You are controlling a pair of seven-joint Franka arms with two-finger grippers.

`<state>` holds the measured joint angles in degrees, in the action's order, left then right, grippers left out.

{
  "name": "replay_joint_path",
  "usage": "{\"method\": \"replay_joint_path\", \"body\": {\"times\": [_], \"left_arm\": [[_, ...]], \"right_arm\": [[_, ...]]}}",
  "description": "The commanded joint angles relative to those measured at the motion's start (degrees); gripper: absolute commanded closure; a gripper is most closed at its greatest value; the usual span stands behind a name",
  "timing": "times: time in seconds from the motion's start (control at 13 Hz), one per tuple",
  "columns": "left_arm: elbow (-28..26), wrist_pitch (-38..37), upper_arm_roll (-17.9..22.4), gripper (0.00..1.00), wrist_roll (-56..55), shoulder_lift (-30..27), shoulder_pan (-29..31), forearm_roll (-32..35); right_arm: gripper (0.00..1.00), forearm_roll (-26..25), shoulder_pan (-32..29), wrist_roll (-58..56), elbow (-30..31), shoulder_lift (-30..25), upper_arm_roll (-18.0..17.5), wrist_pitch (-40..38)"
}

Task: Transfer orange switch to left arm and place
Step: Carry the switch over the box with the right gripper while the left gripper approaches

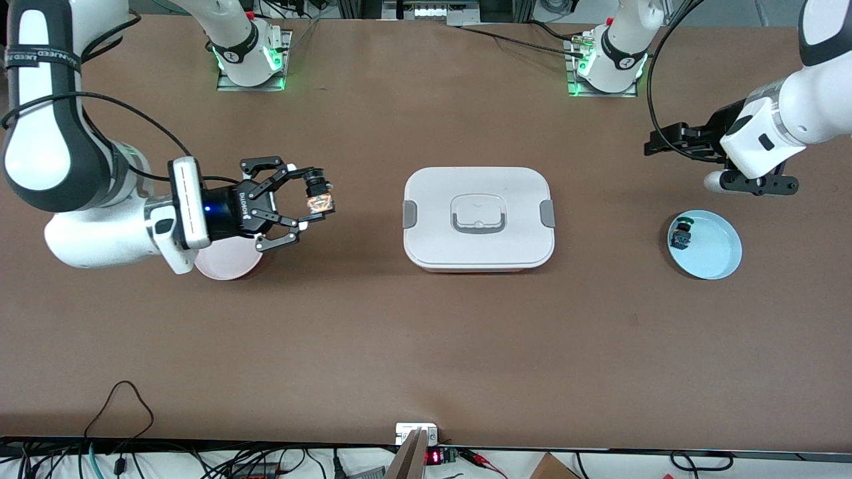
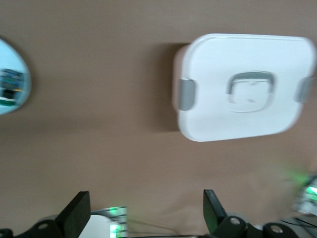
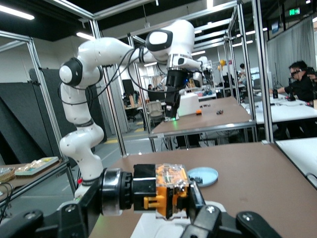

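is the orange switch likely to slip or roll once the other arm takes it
The orange switch looks like rigid plastic, so probably stiff and light. Its round black barrel could roll if dropped. The right gripper pinches it sideways, so a slip seems possible at handover.

Left pincer [image 2: 146, 218] with black fingertips [image 2: 77, 210] spread wide above the brown desk [image 2: 99, 148], white box [image 2: 242, 87] with grey latches, blue plate [image 2: 12, 77] holding a blurred, possibly green-capped, small part [image 2: 9, 88].

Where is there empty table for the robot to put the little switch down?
Bare brown table stretches between the box and the front camera, and between the box and blue plate. It is crowded by the pink plate, where the right gripper holds the orange switch.
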<state>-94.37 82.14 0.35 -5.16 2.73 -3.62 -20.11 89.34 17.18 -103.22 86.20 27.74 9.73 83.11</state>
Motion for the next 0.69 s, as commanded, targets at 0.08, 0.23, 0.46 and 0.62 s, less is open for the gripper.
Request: {"method": "replay_joint_path", "body": {"times": [0.08, 0.23, 0.46, 0.62], "left_arm": [[0.94, -0.84, 0.17, 0.0, 0.68, 2.45, 2.74, -17.37], [-1.77, 2.83, -0.61, 0.0, 3.12, 3.07, 2.31, -25.37], [-7.22, 11.53, -3.59, 0.0, 9.38, 3.24, 1.69, -42.75], [-7.76, 15.58, -5.97, 0.0, 9.82, 3.33, 1.69, -49.65]], "right_arm": [[1.0, 9.34, 7.15, -0.67, 0.19, 0.2, -0.06, 9.05], [1.0, 13.39, 12.24, 0.03, -0.33, 0.64, -0.15, 16.78], [1.0, 19.56, 18.23, 0.47, -3.48, 3.71, -0.15, 26.11], [1.0, 19.56, 20.95, 1.78, -4.9, 3.99, -0.23, 31.38]]}}
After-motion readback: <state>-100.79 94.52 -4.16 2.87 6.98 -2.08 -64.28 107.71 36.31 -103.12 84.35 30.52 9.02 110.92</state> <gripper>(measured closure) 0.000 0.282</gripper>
